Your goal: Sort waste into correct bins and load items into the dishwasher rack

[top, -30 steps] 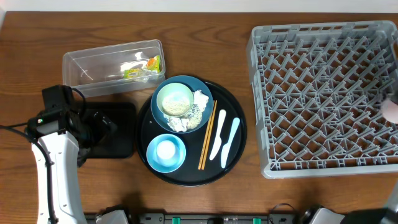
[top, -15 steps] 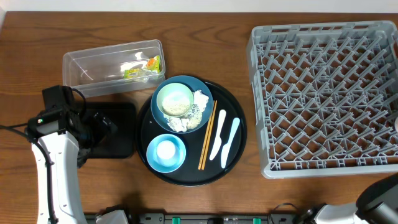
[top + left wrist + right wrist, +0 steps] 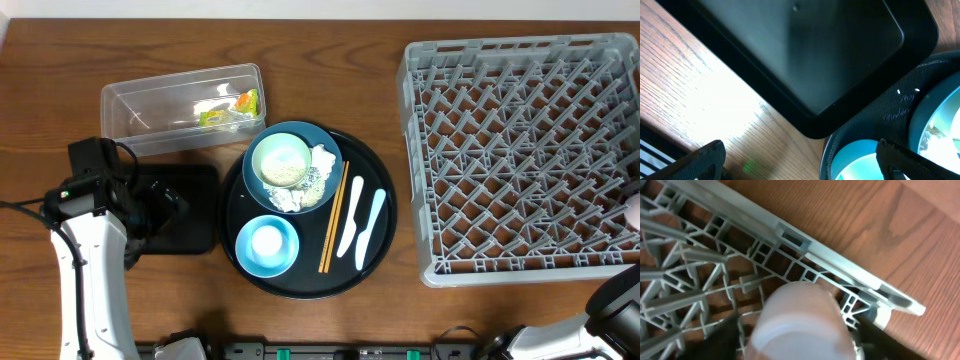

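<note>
At 3 o'clock on the rack (image 3: 520,150), white cup (image 3: 800,312) between the tips of my right gripper (image 3: 800,337); clamped or let go, can't tell. My left gripper (image 3: 800,165) spread, empty, over black bin (image 3: 805,55). Done: wrapper (image 3: 228,108) in tub (image 3: 130,115) at 11 o'clock. To do: tissues (image 3: 322,160), bowls (image 3: 280,160), chopsticks (image 3: 333,218), utensils (image 3: 360,225) on round tray (image 3: 388,200).

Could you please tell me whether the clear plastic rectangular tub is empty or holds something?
Not empty: the clear plastic rectangular tub holds a small yellow-green wrapper at one end.
</note>
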